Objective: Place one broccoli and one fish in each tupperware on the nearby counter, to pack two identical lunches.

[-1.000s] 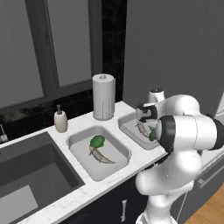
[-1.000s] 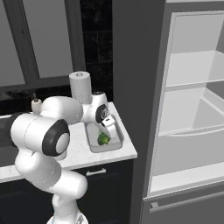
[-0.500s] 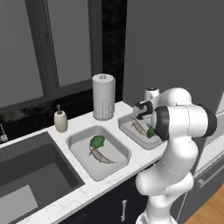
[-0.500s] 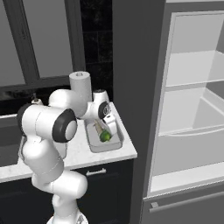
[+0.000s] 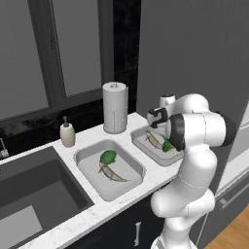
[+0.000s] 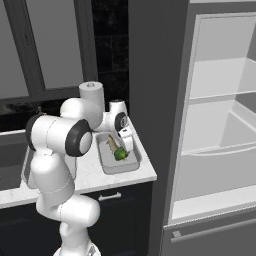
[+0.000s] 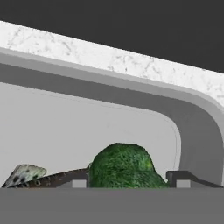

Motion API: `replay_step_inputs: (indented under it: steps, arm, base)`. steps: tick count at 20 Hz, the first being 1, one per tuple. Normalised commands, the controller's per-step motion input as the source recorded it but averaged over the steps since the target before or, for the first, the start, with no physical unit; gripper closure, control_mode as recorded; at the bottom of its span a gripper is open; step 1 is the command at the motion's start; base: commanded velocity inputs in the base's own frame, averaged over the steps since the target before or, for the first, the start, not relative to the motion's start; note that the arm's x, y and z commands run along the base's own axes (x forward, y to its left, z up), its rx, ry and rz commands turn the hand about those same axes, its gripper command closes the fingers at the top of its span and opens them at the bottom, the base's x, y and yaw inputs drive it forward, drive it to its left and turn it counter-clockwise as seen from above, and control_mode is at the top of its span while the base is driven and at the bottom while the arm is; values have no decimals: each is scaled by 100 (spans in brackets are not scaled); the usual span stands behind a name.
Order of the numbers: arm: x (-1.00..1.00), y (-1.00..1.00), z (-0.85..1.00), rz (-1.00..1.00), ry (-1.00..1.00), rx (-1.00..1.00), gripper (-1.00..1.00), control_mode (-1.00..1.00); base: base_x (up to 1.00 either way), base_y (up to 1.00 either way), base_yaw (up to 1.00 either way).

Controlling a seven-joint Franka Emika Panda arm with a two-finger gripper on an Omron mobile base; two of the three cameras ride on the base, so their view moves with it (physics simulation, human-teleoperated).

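- We see a white marble counter running from a dark sink on the left to a tall fridge on the right.
- A white robot arm rises at the near right and bends over the counter.
- Two grey tupperware trays lie side by side. The left tray holds one broccoli at its far end and one fish nearer to us.
- The right tray holds a fish, its long axis running far to near, and a broccoli at its near right.
- A paper towel roll and a soap bottle stand behind the trays.
- The gripper hangs in the right tray. Its two fingertips sit either side of that broccoli, about its width apart; we cannot tell whether they pinch it or merely flank it.
- We judge the next move is straight up, away from the broccoli.
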Motion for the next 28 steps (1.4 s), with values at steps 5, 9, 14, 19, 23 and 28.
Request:
replay_step_inputs:
  steps: [5, 9, 14, 19, 23, 28]
  arm:
    - [-16, 10, -7, -13, 0, -1, -100, -100]
    - [-3, 22, 2, -2, 0, -5, -100, -100]
    - [0, 26, 29, -2, 0, -12, -100, -100]
    - [-10, 20, 54, 0, 8, -19, -100, -100]
    - [-43, 33, 17, 7, 14, -11, -100, -100]
    - [-57, 34, 17, 27, 12, 0, -100, -100]
  base:
    - [0, 0, 0]
    - [0, 0, 0]
    - [0, 0, 0]
    - [0, 0, 0]
    - [0, 0, 0]
    - [0, 0, 0]
